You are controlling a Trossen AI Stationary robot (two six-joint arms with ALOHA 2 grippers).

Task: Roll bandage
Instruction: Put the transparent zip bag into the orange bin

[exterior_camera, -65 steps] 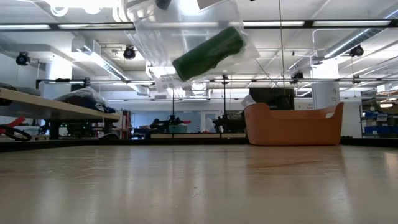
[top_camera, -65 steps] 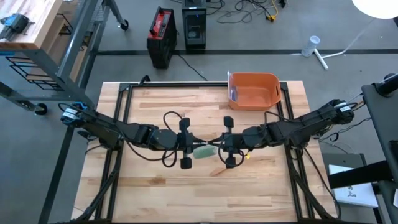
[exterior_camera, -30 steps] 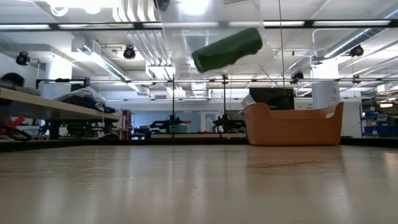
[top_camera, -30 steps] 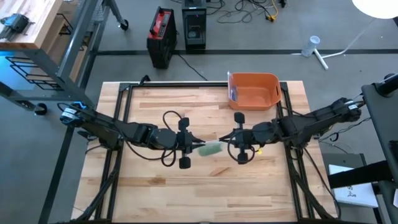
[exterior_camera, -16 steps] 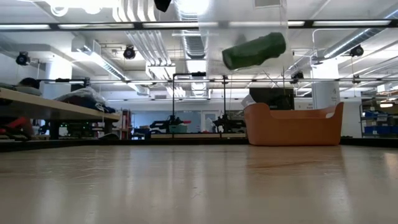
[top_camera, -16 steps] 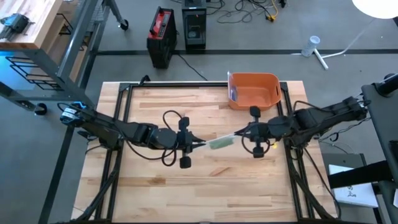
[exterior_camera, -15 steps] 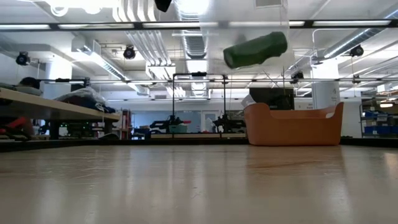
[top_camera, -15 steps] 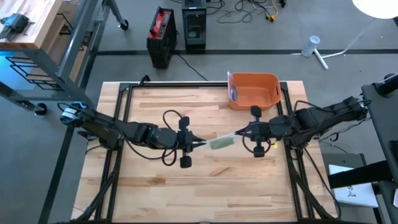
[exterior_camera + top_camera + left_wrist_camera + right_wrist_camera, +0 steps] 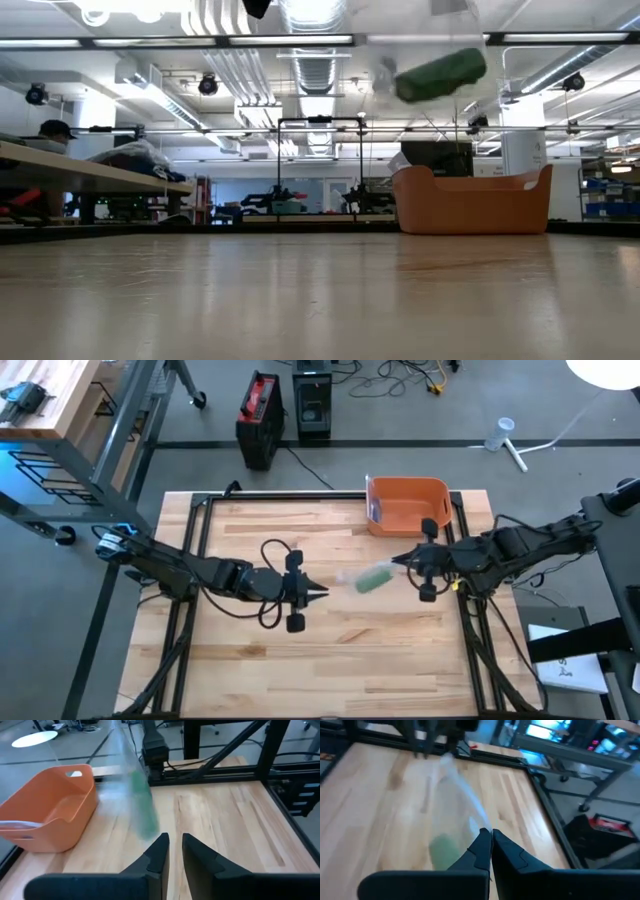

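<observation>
Now we see the table [image 9: 250, 650] much as it was, but the load has changed sides. A second ago the green bandage roll in its clear bag hung between both grippers over the middle of the table; now the bag [image 9: 352, 576] with the roll [image 9: 373, 579] hangs from the right gripper [image 9: 398, 564] alone and has been carried toward the orange bin [image 9: 407, 503], near it but not yet over it. In the low view the roll [image 9: 441, 74] rides high above the bin [image 9: 470, 203], clear of the table.

The right arm's jaws are pinched fully together on the bag's edge, as its wrist view shows [image 9: 487, 836], with the green roll hanging just past them.

The left gripper [image 9: 318, 594] stays where it was, mid-table, well apart from the bag. Its jaws stand a narrow gap apart [image 9: 173, 842] and hold nothing; the bag and roll swing beyond them.

We judge the handover done: the left has let go, and the bagged roll looks bound for the bin. Rolling itself seems finished, since the bandage is already a tight cylinder.
</observation>
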